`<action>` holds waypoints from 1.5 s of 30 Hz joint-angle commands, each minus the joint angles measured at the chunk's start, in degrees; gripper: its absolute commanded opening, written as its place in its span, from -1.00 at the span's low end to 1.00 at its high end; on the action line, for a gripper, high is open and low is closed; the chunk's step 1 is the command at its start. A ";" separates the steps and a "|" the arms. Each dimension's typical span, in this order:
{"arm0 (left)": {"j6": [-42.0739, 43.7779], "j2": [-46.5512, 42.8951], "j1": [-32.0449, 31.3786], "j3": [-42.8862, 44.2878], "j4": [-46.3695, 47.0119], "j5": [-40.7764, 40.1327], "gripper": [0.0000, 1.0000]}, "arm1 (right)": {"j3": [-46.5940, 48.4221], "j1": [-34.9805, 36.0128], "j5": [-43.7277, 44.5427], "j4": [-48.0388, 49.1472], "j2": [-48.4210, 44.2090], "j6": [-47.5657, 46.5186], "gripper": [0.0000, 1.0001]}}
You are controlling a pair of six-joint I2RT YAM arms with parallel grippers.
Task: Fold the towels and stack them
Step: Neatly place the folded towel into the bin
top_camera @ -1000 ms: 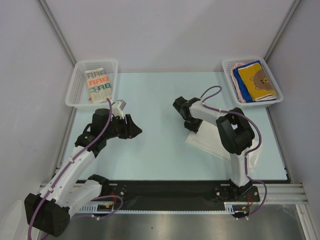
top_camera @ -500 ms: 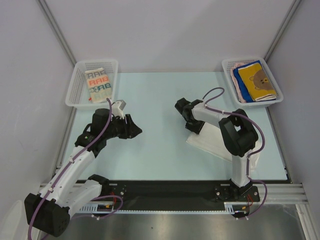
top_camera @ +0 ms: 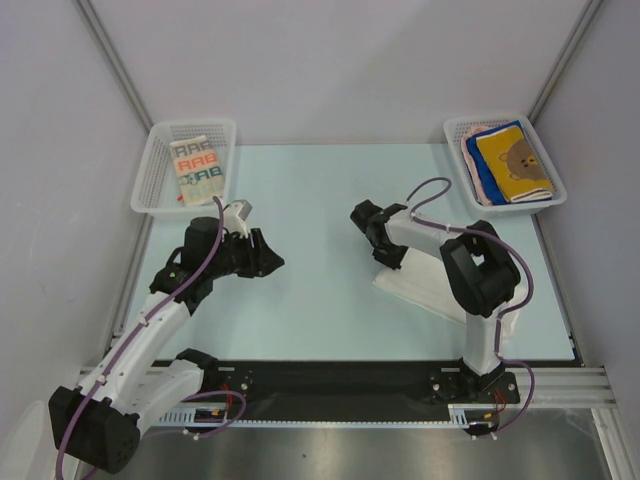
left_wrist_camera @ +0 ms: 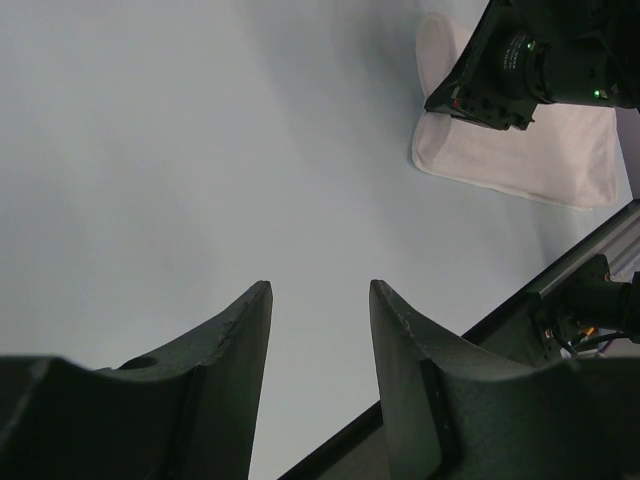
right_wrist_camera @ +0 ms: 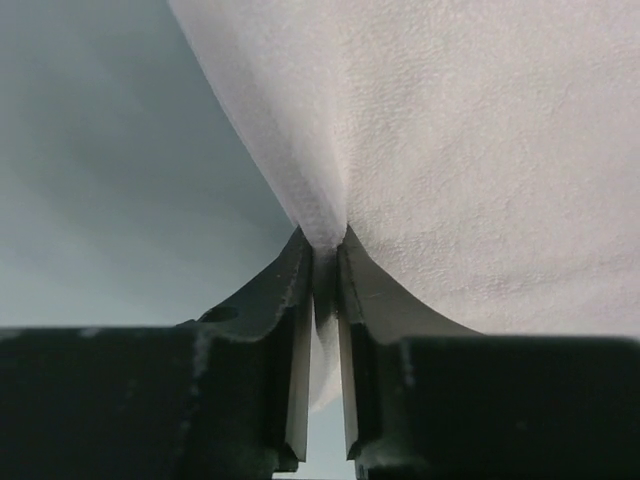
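Fingers [right_wrist_camera: 285, 310] of the right end effector [right_wrist_camera: 322, 255] were pinched on the edge of the white towel [right_wrist_camera: 480, 150] lying on the tabletop [top_camera: 320, 200]. It looked soft, light and floppy, so corners seemed best to hold. The left end effector [left_wrist_camera: 318, 295] stood apart, empty.

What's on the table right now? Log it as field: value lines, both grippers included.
left gripper: open, empty, over bare table
right gripper: shut on an edge of the white towel
white towel: on the table, right of centre, partly under the right arm
left basket: folded lettered towel
right basket: bear towel on top of blue towel, pinkish towel at the left edge
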 commanded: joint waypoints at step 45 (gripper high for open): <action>1.06 0.94 0.00 0.12 0.57 1.66 -0.03 | -21.72 -47.30 -11.60 14.69 -33.98 -15.61 -1.00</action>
